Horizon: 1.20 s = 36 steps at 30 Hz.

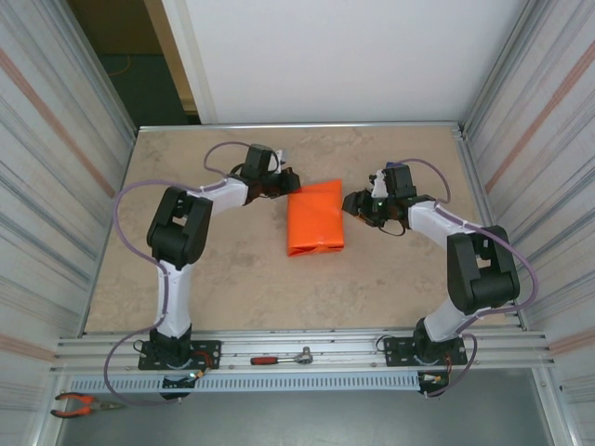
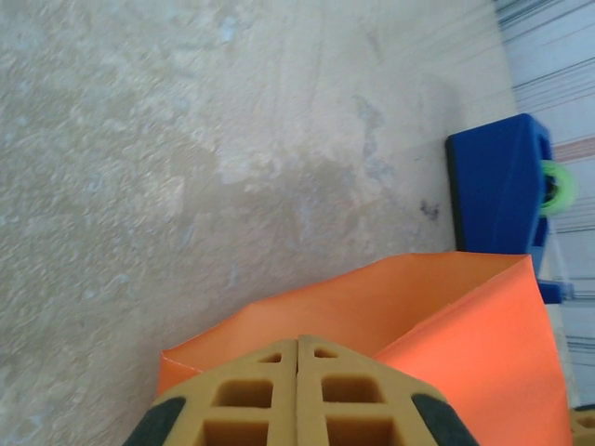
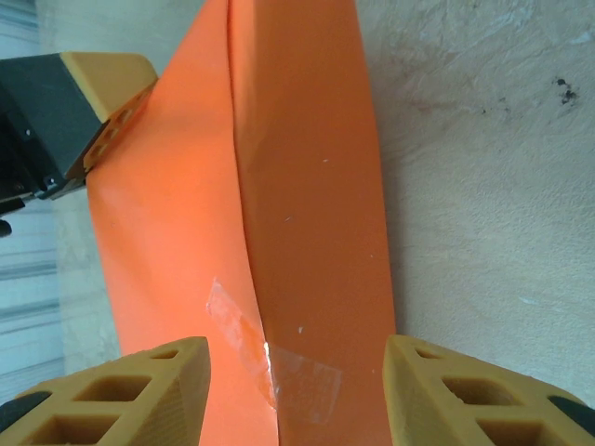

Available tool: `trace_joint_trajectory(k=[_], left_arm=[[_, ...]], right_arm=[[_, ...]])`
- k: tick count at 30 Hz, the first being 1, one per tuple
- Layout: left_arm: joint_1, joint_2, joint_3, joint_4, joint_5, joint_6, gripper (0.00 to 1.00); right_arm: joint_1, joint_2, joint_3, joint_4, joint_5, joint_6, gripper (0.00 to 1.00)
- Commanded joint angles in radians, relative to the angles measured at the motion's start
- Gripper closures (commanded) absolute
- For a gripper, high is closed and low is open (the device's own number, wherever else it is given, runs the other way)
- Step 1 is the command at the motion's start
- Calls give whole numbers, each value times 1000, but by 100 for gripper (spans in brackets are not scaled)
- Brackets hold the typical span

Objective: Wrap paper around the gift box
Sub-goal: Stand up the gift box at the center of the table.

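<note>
Robotics lab test cell. Two robot arms, the left arm (image 1: 181, 232) and the right arm (image 1: 474, 269), are bolted to an aluminium rail (image 1: 353, 348) at the near edge of a beige stone-patterned table (image 1: 242, 288), and purple cables (image 1: 125, 200) loop along them. Ribbed metal walls (image 1: 46, 186) box in both sides, a plain white panel (image 1: 344, 56) closes the back, a red-handled ratchet (image 1: 284, 358) lies on the rail, and orange-handled pliers (image 1: 84, 404) sit below its left end.

The left tool (image 1: 284, 182) points to three o'clock, jaws pressed together. The right tool (image 1: 356, 202) faces it toward nine o'clock, jaws parted.
</note>
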Motion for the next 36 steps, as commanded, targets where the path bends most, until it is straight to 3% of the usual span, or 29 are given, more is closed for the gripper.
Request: trace_joint_trajectory(k=[1,8,18,26,36], left_arm=[[2,-103,-33,161,34,42,100],[-2,-225,-123,318,20,66,100],[-6,-320,-299,541,77,153,100],[-12,-402,-508,737,88,187,100],[-61,-493,-637,768,40,228,100]], right_arm=[[-9,-41,-19,40,-44,24,48],[-14,-102,-26,122,-112,31,46],[-7,-217,-53,183,-102,1,30],[35,-294,-98,174,-5,-10,25],[198,-298,-68,109,186,-68,20]])
